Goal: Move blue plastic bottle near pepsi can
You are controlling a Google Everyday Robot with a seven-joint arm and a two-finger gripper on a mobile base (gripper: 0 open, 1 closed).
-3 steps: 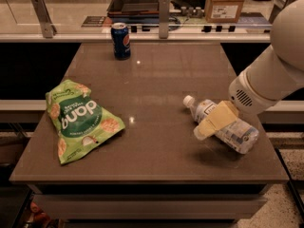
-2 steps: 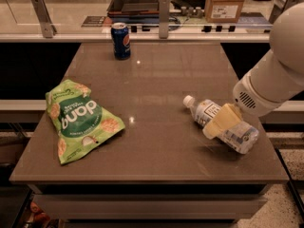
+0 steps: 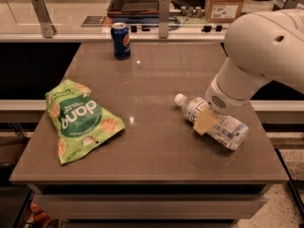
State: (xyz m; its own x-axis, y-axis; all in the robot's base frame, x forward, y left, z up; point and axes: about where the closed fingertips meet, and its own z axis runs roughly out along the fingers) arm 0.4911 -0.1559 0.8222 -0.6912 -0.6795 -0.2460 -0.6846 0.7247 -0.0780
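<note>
The blue plastic bottle (image 3: 229, 130) lies on its side at the right of the brown table (image 3: 156, 80), with its white cap (image 3: 179, 99) pointing left. My gripper (image 3: 208, 118) is down on the bottle's middle, at its label, under the big white arm (image 3: 256, 46). The pepsi can (image 3: 120, 41) stands upright at the table's far edge, left of centre, far from the bottle.
A green snack bag (image 3: 78, 120) lies flat on the table's left side. Behind the table runs a counter with metal posts (image 3: 164, 15), a dark tray (image 3: 135, 1) and a cardboard box (image 3: 225, 4). The table's right edge is close to the bottle.
My gripper has come down from above the bottle onto its middle. The bottle has shifted slightly left. The can and the bag have not moved.
</note>
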